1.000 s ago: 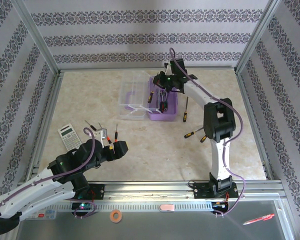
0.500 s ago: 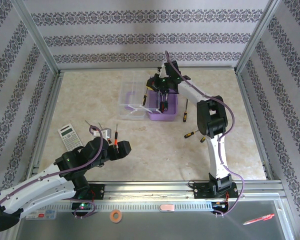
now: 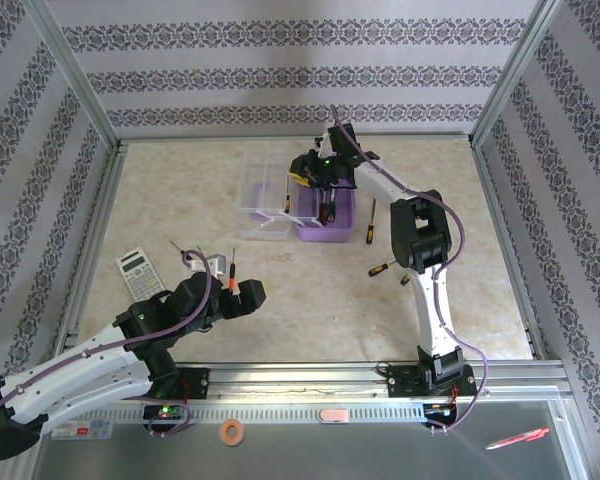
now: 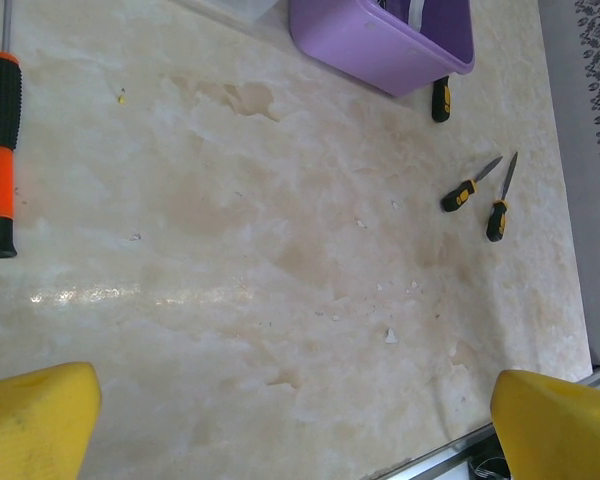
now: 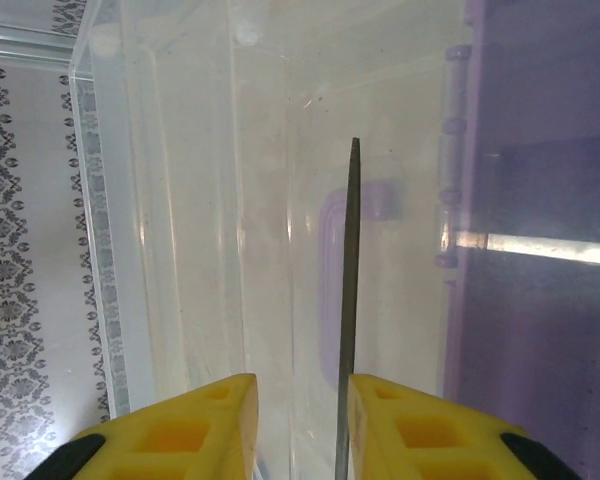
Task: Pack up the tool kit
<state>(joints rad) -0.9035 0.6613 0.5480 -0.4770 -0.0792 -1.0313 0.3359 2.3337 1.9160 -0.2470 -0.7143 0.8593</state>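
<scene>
The lilac case (image 3: 338, 218) stands at the back middle of the table with its clear lid (image 3: 263, 192) swung open to the left. My right gripper (image 3: 323, 183) hangs over the case. Its jaws (image 5: 302, 420) stand a little apart, and a screwdriver's thin metal shaft (image 5: 348, 300) lies against the right finger (image 5: 430, 430), clear of the left one. The lid (image 5: 180, 200) and the purple wall (image 5: 540, 300) are behind it. My left gripper (image 3: 242, 292) is wide open above bare table (image 4: 300, 430), next to an orange-and-black screwdriver (image 4: 0, 150).
A grey calculator (image 3: 138, 272) lies at the left, with two small screwdrivers (image 3: 180, 250) beside it. Three yellow-and-black screwdrivers (image 3: 370, 220) (image 3: 382, 268) (image 3: 407, 277) lie right of the case. Metal rails border the table.
The right gripper's jaws have started to open around the screwdriver shaft after shifting left over the case. The left arm has crept right, still beside the orange screwdriver.
</scene>
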